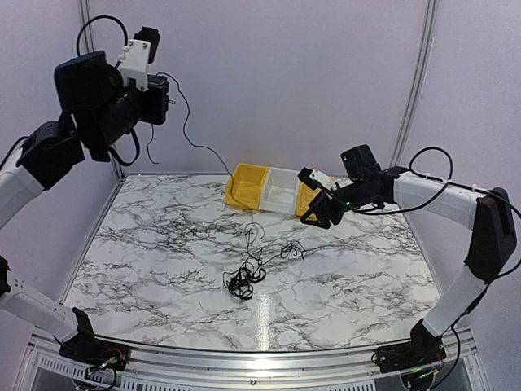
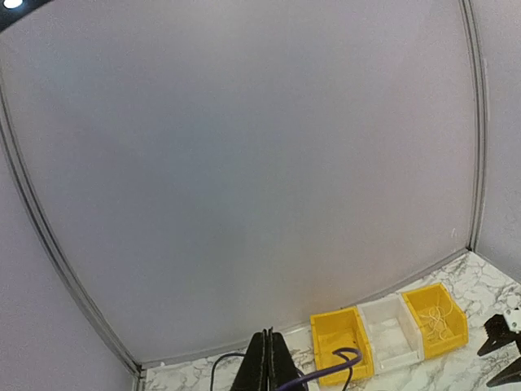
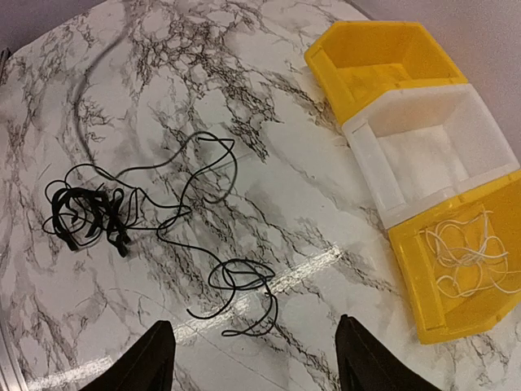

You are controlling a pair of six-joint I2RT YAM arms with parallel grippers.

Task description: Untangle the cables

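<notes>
While the left tool (image 2: 269, 358), high over the far-left corner, is closed and seems to pinch a long strand (image 1: 189, 134) trailing down to the black knot, the right tool (image 3: 259, 354) hangs wide open and empty just on the near side of the bins. Whitish cable (image 3: 468, 257) lies alone in the right yellow bin (image 3: 423, 309): one sorted. Black knot (image 3: 85, 216) sits mid-bench, loose loops straying toward the bins, so most of the work is left. Bench (image 1: 146, 244) gives open marble all round the knot, its edges well apart from it. Bins line the far edge.
</notes>
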